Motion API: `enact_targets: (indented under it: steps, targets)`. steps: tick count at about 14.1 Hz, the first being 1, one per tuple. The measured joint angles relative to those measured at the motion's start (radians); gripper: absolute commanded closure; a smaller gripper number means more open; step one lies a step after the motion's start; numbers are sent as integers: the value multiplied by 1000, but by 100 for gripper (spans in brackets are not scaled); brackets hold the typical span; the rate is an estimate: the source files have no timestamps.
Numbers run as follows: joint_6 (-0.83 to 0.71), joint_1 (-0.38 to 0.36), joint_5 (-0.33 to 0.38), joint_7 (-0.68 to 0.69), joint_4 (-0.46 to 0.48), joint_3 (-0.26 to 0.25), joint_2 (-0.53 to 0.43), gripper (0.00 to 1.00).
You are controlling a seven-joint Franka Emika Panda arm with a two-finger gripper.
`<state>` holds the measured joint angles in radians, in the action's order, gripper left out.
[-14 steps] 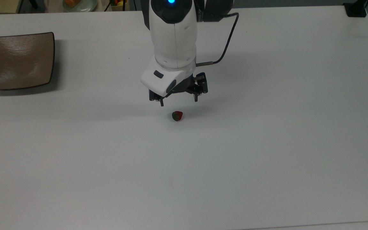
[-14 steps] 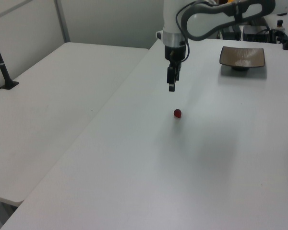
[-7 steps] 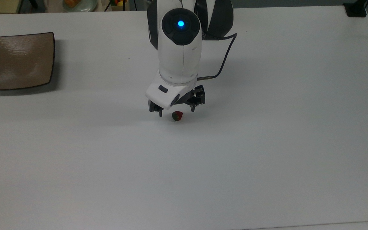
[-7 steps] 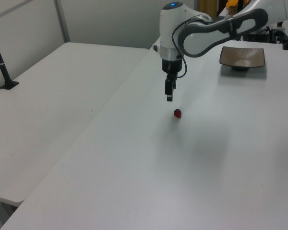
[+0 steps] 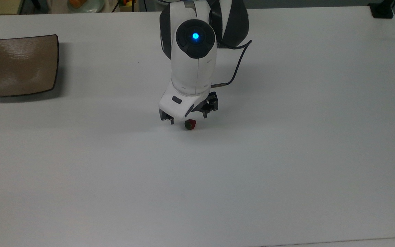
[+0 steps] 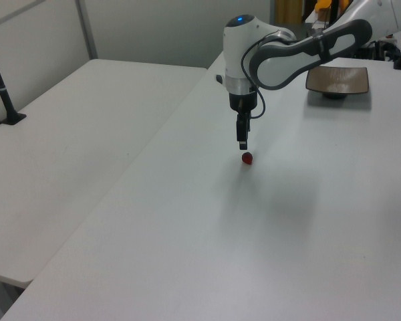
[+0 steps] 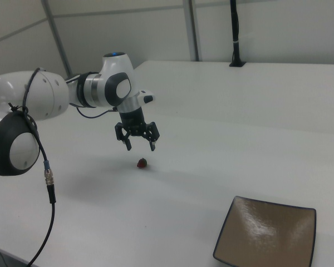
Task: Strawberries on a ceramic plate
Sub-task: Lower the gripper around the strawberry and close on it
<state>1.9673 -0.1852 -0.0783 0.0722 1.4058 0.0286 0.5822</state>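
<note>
A tiny red strawberry (image 5: 190, 124) with a dark green cap lies on the white table (image 5: 286, 154), also seen as the strawberry (image 6: 247, 158) and the strawberry (image 7: 141, 163). My gripper (image 5: 188, 118) hangs open just above it, fingers spread to either side; the right view shows the gripper (image 7: 140, 146) a short way over the fruit, and the left view shows the gripper (image 6: 242, 142) close over it. The square brown ceramic plate (image 5: 20, 65) sits empty at the top view's far left, and appears as the plate (image 6: 337, 79) and the plate (image 7: 267, 234).
A pale green dish (image 5: 85, 4) with orange food sits beyond the table's far edge in the top view. A black post base (image 5: 382, 10) stands at the top view's upper right corner. A second white table (image 6: 67, 147) adjoins in the left view.
The arm has come down and toward the strawberry, so the open fingers now hang just over it. Strawberry and plate have not moved.
</note>
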Motion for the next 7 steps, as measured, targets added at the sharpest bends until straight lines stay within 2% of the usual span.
enact_targets:
  steps: [3,7]
  targets:
    - [11,0,0,3,25,0,0,0]
    - [128,0,-29,3,96,7,3,0]
